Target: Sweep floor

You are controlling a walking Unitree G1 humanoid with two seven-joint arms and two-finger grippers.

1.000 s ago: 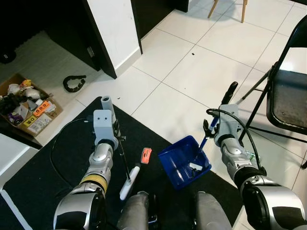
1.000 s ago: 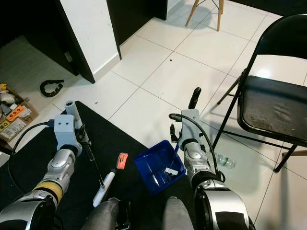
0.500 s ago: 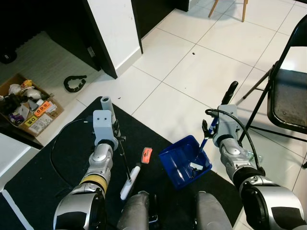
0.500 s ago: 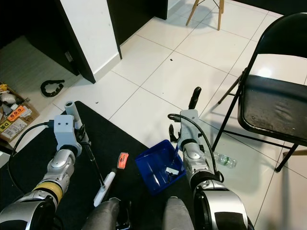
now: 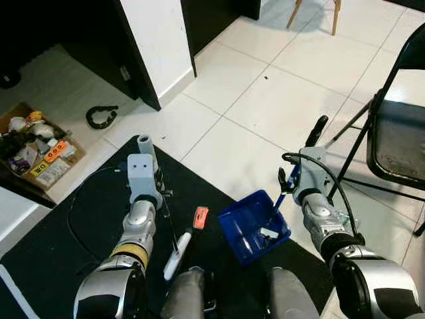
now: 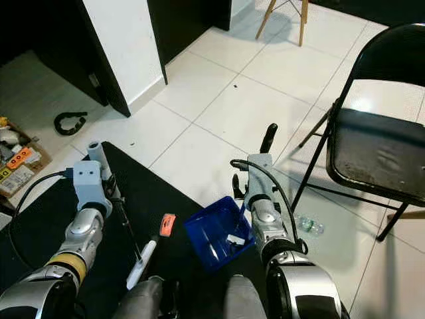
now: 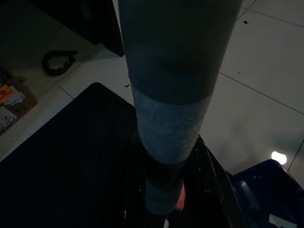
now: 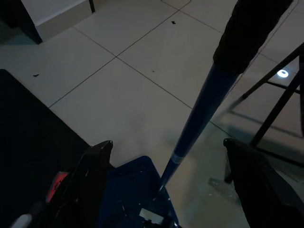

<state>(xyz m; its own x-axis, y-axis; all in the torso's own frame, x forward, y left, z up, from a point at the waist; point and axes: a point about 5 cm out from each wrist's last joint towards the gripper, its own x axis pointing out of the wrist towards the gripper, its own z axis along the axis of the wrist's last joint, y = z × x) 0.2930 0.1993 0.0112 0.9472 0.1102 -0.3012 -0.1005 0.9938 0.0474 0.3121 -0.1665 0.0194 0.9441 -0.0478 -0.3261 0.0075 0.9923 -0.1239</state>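
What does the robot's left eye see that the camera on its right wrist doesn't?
Left eye view: the cardboard box of clutter, the black ring on the floor, the broom's grey handle and the chair seat. Right wrist view: a bright glint on the tile by the chair legs. Both: the blue dustpan, its blue handle and the black mat.

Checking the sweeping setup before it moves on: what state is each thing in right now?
Dustpan: blue, its long handle between the open fingers of the right gripper, white scrap inside.
Broom: handle held in the left gripper, over the black mat.
Folding chair: unfolded, seat bare.
Cardboard box: open, full of clutter.
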